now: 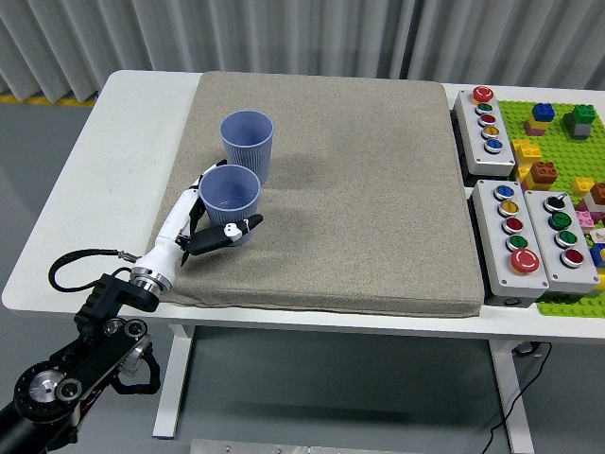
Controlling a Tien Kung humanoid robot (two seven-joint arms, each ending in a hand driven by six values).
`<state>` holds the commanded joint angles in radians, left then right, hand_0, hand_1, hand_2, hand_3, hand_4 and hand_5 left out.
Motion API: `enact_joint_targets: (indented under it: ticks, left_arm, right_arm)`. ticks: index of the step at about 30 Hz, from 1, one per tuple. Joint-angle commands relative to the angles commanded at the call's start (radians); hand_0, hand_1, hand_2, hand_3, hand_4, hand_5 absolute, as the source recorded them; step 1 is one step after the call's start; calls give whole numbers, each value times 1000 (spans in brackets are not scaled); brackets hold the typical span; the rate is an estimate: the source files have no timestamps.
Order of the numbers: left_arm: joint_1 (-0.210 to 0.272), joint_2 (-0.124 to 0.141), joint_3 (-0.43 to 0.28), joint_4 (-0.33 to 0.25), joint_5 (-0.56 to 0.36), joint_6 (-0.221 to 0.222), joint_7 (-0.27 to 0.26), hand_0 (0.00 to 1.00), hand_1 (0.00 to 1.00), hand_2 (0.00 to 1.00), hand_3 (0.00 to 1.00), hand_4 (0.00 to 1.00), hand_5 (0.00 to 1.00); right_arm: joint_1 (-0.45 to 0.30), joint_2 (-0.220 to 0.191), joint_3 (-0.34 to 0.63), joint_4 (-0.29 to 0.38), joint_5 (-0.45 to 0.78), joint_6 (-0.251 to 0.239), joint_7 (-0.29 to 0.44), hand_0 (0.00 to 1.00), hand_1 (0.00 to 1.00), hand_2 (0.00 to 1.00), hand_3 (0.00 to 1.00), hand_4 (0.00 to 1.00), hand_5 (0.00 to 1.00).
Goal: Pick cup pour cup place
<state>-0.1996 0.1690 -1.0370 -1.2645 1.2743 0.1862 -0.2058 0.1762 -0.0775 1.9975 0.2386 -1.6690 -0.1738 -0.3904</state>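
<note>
Two blue ribbed cups stand on the grey mat (pixel 359 189). The far cup (pixel 248 142) is upright and free. The near cup (pixel 230 194) stands just in front of it, almost touching. My left hand (pixel 227 204) comes in from the lower left and is shut on the near cup: white fingers (pixel 197 184) press its left side and the black thumb (pixel 236 229) crosses its front. I cannot tell whether the cup's base is off the mat. Nothing of the cup's contents shows. My right hand is out of view.
Three grey button boxes (pixel 485 118) (pixel 510 236) (pixel 562 235) line the mat's right edge. Beyond them lies a green baseplate (pixel 558 151) with coloured bricks. A black cable (pixel 71 265) loops at my left wrist over the table's near-left corner.
</note>
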Motion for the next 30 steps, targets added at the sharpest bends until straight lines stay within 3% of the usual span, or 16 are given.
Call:
enact_joint_targets:
  ticks: [1,6,7,12,13,18,19,24,25,30]
  left_arm:
    - [-1,-1,0,1,2,-4,2,836,785,900,998,957,307]
    - [-2,-2,1,1,7,-5,5,836,785,900,998,957,307]
    - [-2,-2,2,1,8,-5,5,826,763,814,945,953,308]
    - [-2,-1,7,2,4,10,1,826,763,814,945,953,308]
    - [-1,-1,8,2,2,20,-2,789,693,704,838,946,300]
    - [1,0,12,6,-10,41,-8,789,693,704,838,946,300]
    - [2,-1,13,7,-12,43,-8,730,619,562,607,930,295]
    - [3,-1,19,7,-17,48,-11,730,619,562,607,930,295]
    - [3,-1,21,6,-17,49,-12,714,599,528,538,916,283]
    - [1,-2,24,4,-20,56,-17,714,599,528,538,916,283]
  right_arm:
    - [0,0,0,0,-1,0,0,644,600,508,578,2,2]
    - [-1,0,1,0,-3,2,-1,644,600,508,578,2,2]
    - [-1,0,1,0,-2,1,-1,643,600,508,578,2,2]
    - [-2,1,0,1,-4,3,-2,643,600,508,578,2,2]
    - [-2,1,1,1,-6,3,-3,643,600,508,578,2,2]
    - [-4,1,3,1,-12,5,-4,643,600,508,578,2,2]
    - [-4,1,4,1,-13,6,-4,643,600,508,577,2,2]
    - [-5,1,5,1,-14,7,-4,643,600,508,577,2,2]
    - [-5,1,5,1,-14,7,-4,643,600,508,578,2,2]
    - [-2,1,4,0,-10,6,-3,643,600,508,578,2,2]
